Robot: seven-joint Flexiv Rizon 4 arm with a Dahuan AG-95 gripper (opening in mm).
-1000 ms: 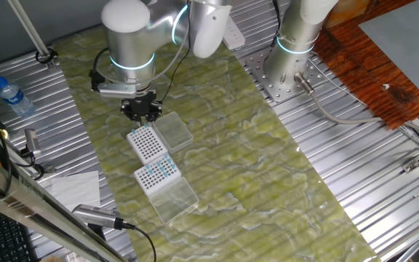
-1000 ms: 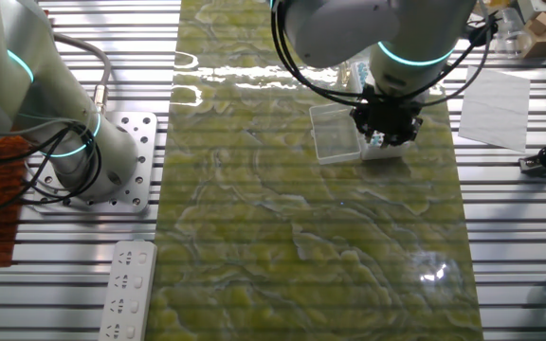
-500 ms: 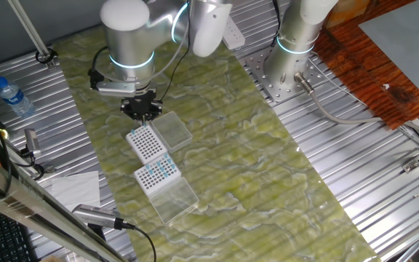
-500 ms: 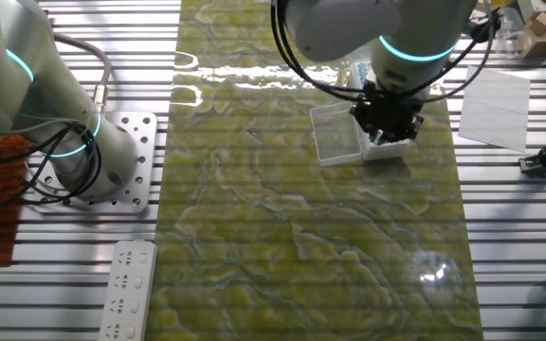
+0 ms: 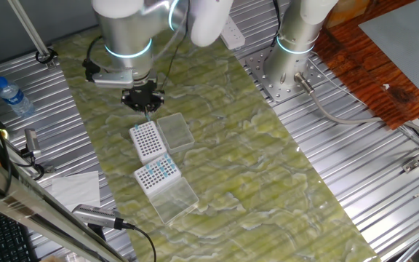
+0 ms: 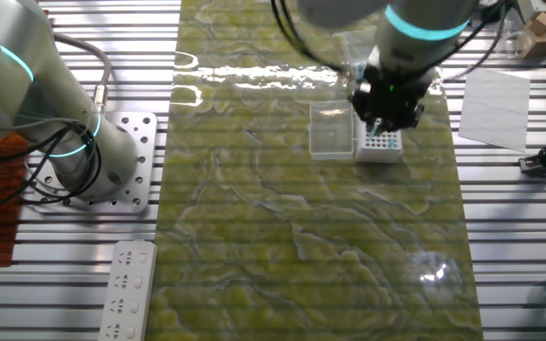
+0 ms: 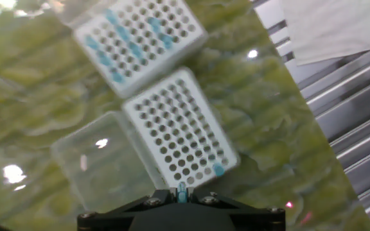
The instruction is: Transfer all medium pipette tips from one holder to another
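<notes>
Hovering over the green-matted bench (image 5: 268, 167), the claw (image 7: 182, 194) hangs above the near edge of the mostly empty holder (image 7: 178, 131), with a clear lid (image 7: 98, 170) just left of it. The source holder (image 7: 137, 38) touches it on the far side and carries the medium pipette tips (image 7: 117, 48). The claw looks pinched on a single tip (image 7: 182, 187), blue top showing. One seated tip (image 7: 218, 170) sits in a near row. Tips are likely feather-light, stiff, slick and easily tilted. Best grip is at the wider blue collar, kept vertical.
</notes>
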